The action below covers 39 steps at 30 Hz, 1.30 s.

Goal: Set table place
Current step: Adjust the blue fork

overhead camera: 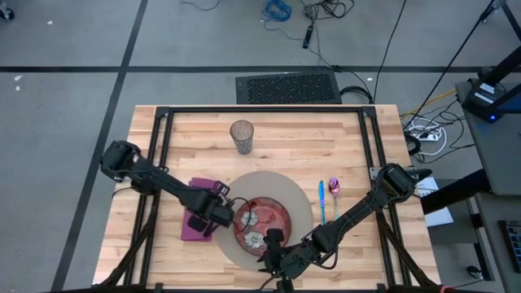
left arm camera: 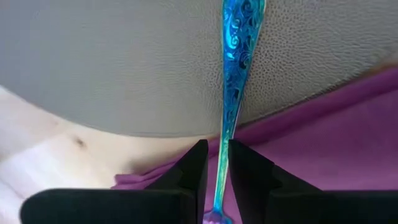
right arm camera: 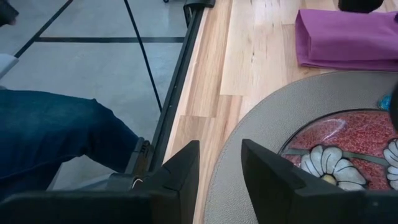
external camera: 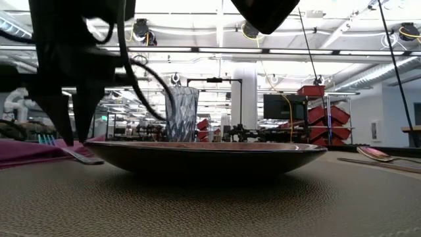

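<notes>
The red patterned plate (overhead camera: 262, 221) sits on the round grey-tan mat (overhead camera: 303, 202) at the near middle of the table (overhead camera: 309, 146). Left of the plate, a blue fork (left arm camera: 235, 74) lies from the purple napkin (overhead camera: 198, 228) onto the mat; the left gripper (overhead camera: 221, 213) straddles its handle with fingers slightly parted, grip unclear. The right gripper (overhead camera: 274, 244) hovers at the plate's near edge, jaws parted and empty. A blue knife (overhead camera: 321, 200) and pink spoon (overhead camera: 333, 190) lie right of the plate, a clear glass (overhead camera: 242, 136) beyond it.
</notes>
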Available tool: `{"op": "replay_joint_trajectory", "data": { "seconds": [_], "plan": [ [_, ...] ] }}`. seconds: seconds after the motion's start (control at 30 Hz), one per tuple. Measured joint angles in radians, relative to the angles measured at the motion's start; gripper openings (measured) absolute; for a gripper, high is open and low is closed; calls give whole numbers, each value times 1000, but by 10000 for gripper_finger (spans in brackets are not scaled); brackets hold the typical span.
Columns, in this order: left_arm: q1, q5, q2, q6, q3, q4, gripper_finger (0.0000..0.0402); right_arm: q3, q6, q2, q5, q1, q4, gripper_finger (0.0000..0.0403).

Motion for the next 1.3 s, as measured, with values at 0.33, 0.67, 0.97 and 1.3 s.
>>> {"op": "replay_joint_trajectory", "data": {
  "seconds": [0.33,0.67,0.97,1.3],
  "plan": [
    [29,40,48,2,0,15,50,0,-5,0,0,0,-1,105],
    [40,88,49,28,0,55,50,0,-5,0,7,0,-1,105],
    [41,86,49,73,0,51,7,0,-4,0,8,0,0,105],
    [0,33,49,102,47,-50,0,0,-5,0,23,0,0,105]
  ]
}}
